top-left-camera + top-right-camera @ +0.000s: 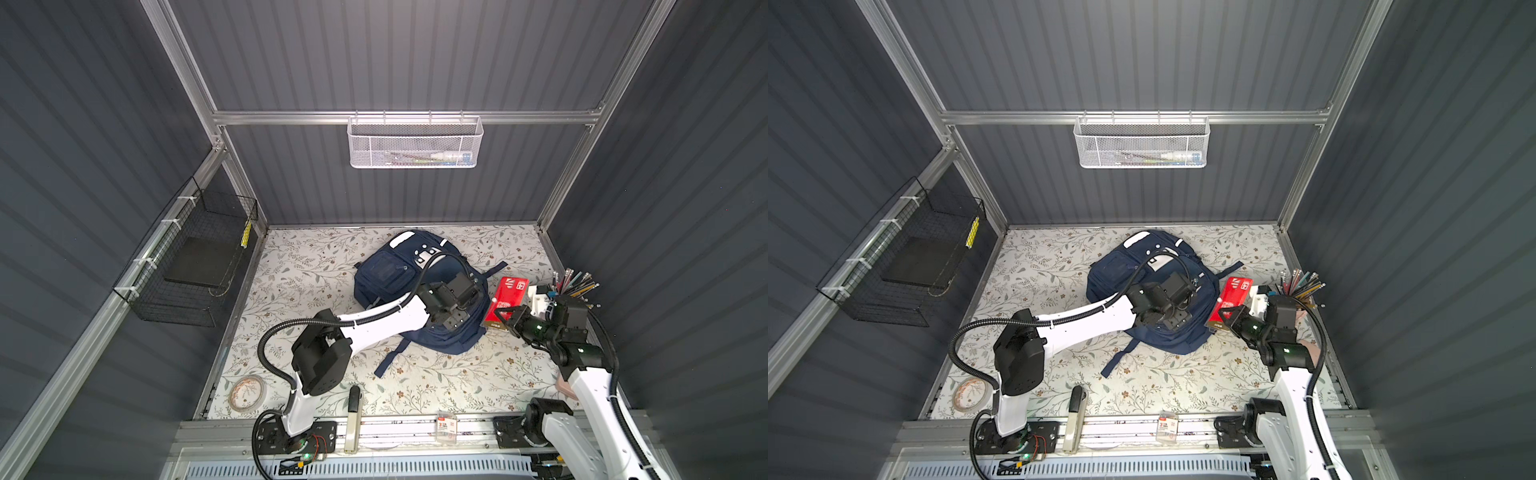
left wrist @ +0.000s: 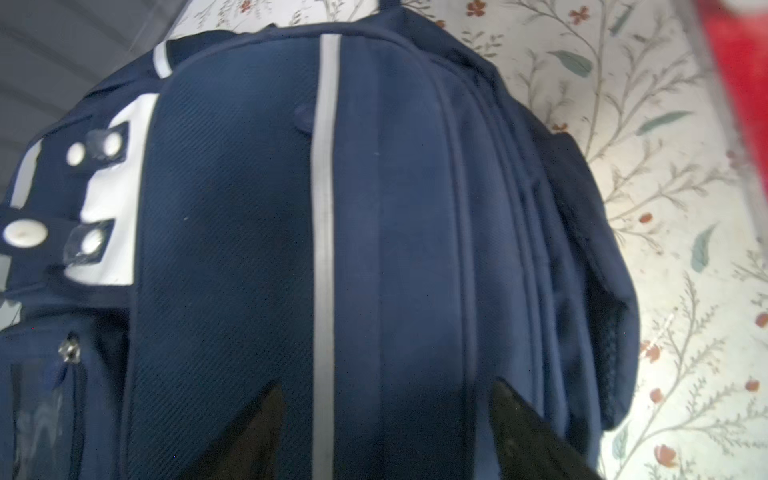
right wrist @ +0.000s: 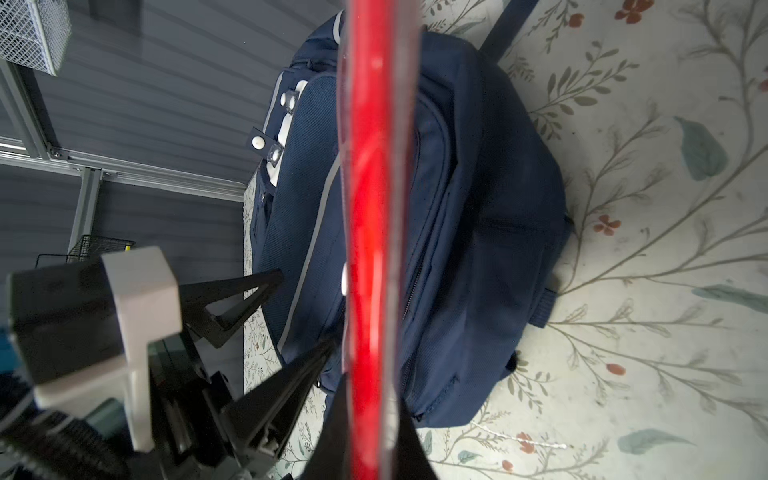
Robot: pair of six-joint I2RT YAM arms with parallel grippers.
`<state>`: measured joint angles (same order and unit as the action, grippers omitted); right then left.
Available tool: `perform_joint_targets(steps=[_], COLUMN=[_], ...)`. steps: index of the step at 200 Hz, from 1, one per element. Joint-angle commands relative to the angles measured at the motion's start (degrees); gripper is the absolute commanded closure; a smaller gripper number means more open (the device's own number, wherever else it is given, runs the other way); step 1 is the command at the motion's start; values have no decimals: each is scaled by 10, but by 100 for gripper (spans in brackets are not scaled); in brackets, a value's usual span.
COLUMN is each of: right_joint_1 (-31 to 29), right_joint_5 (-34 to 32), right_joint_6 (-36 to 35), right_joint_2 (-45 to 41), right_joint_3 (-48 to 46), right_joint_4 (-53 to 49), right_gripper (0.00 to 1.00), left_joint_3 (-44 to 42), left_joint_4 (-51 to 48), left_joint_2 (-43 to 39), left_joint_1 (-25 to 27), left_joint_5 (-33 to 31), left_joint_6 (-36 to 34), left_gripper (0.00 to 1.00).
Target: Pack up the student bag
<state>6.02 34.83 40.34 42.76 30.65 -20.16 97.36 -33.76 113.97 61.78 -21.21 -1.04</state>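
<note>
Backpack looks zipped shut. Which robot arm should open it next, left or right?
Left, probably. The left end effector hangs right over the backpack, jaws apart and empty. The right end effector is shut on the red box beside the backpack, so it is busy.

Left arm [image 1: 386, 318] stretched forward, left end effector [image 2: 386, 386] angled down, jaws spread, right end effector [image 1: 503, 318] clamped tight

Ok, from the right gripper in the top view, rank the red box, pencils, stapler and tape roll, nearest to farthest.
1. The red box, held in the jaws of the right gripper.
2. The pencils, just beyond it by the right wall.
3. The stapler, at the front edge, left of middle.
4. The tape roll, in the front left corner.
</note>
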Motion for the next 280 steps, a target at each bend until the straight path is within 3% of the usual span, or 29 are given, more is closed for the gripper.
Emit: perform_joint_targets(steps=[1, 43, 55, 62, 141, 162, 206, 244, 280], right_joint_1=[3, 3, 3, 3, -3, -14, -133, -156, -186], right_joint_5=[17, 4, 13, 17, 0, 50, 4, -7, -22], right_joint_6=[-5, -26, -17, -12, -26, 19, 94, 108, 170], right_joint_2=[-11, -8, -5, -4, 11, 26, 110, 234, 313], right_joint_3=[-5, 3, -4, -10, -16, -37, -35, 10, 22], right_joint_4=[13, -6, 6, 16, 14, 83, 219, 278, 419], right_gripper=[100, 100, 100, 100, 100, 100, 100, 100, 100], left_joint_3=[24, -14, -1, 9, 31, 22, 85, 85, 84], left_joint_4=[-22, 47, 42, 35, 24, 36, -22, -12, -1], left_joint_2=[19, -1, 6, 13, -15, -27, -30, -45, -52], left_joint_1=[-3, -4, -3, -5, -38, -39, -39, -39, -39], left_joint_5=[-48, -13, -8, -18, 12, 30, 41, 61, 94], left_joint_6=[-14, -2, 1, 20, 93, 104, 142, 159, 186], left_gripper=[40, 49, 71, 100, 100, 100, 100, 100, 100])
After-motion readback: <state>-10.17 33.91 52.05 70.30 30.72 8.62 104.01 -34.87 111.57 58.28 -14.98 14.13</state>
